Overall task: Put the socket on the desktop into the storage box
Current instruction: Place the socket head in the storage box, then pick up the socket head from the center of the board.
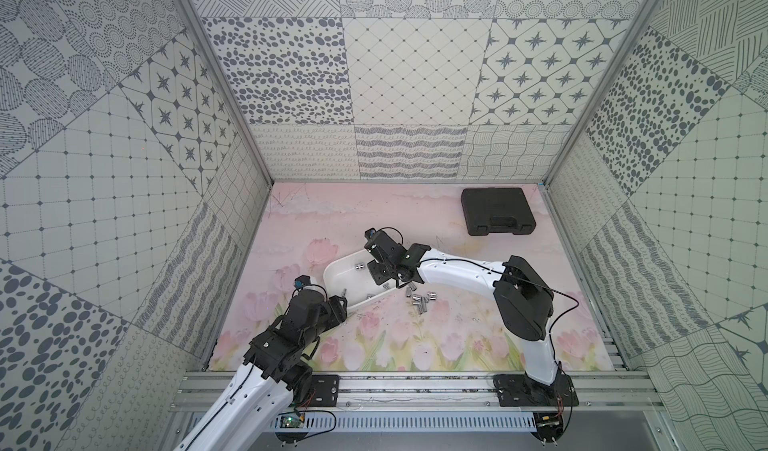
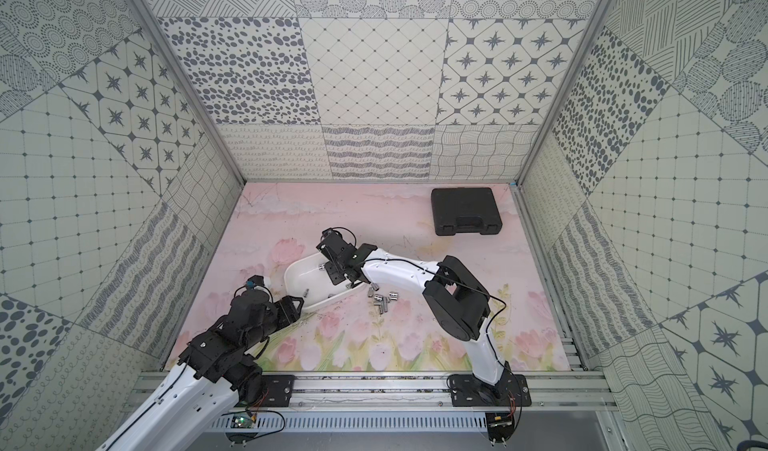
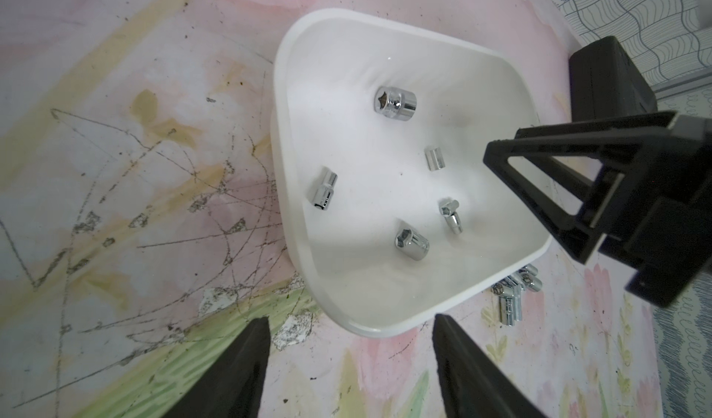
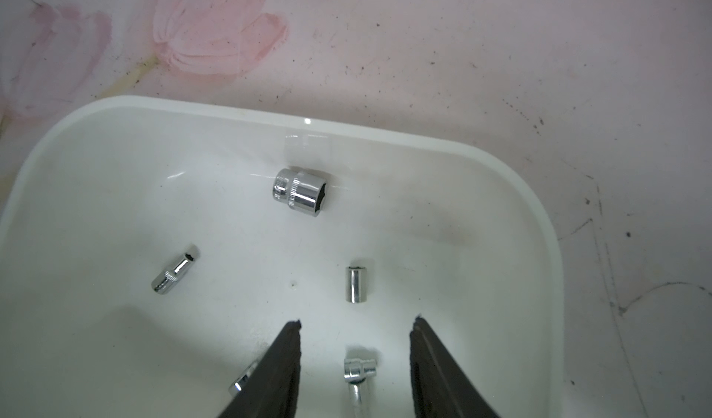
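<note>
Six sockets (image 3: 411,244) lie in the storage box (image 3: 280,134), a cluster (image 1: 422,301) is left on the desktop (image 1: 374,220) just right of it, and the left gripper (image 3: 348,318) and right gripper (image 4: 356,319) gape empty.

desktop (image 1: 374,220): pale pink, printed with pink tulips, green leaves and faint clouds; thin dark scratches
storage box (image 1: 338,278): plain white
sockets (image 3: 395,102): shiny silver chrome, some with a fine ribbed band
tool case (image 1: 496,211): black
walls (image 1: 411,70): off-white panels with grey-blue dots, stars, grids, wavy lines and hatching
arms (image 1: 457,274): white shells, black joints
</note>
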Controlling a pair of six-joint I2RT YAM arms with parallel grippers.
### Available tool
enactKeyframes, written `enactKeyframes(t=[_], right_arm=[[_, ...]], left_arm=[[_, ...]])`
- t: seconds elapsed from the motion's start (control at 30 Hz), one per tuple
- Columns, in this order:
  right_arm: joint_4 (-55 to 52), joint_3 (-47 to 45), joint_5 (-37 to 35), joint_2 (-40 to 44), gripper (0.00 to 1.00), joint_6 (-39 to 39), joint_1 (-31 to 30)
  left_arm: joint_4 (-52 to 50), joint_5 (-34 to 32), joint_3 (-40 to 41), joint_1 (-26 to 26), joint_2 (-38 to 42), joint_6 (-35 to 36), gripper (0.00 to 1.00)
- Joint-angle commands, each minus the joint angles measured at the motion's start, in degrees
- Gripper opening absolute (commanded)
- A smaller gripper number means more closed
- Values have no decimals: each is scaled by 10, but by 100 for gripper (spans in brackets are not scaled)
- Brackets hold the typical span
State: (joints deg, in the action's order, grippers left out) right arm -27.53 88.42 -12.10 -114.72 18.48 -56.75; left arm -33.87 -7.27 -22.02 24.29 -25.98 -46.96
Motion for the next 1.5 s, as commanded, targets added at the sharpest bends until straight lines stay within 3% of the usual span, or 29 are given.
enactKeyframes(t=[0.0, 0.23, 0.43, 0.7, 1.47], right_arm=[[6, -28, -5, 78, 49, -12, 4], [27, -200, -28, 245, 48, -31, 21], [127, -377, 63, 349, 48, -19, 84], [175, -398, 122, 287, 47, -7, 99], [168, -332, 98, 155, 43, -4, 99]], left_arm=[[15, 4, 1, 1, 0, -2, 71], [13, 2, 1, 1, 1, -2, 71], [12, 1, 0, 1, 3, -1, 71], [13, -3, 2, 2, 2, 1, 71], [16, 8, 3, 1, 3, -1, 71]])
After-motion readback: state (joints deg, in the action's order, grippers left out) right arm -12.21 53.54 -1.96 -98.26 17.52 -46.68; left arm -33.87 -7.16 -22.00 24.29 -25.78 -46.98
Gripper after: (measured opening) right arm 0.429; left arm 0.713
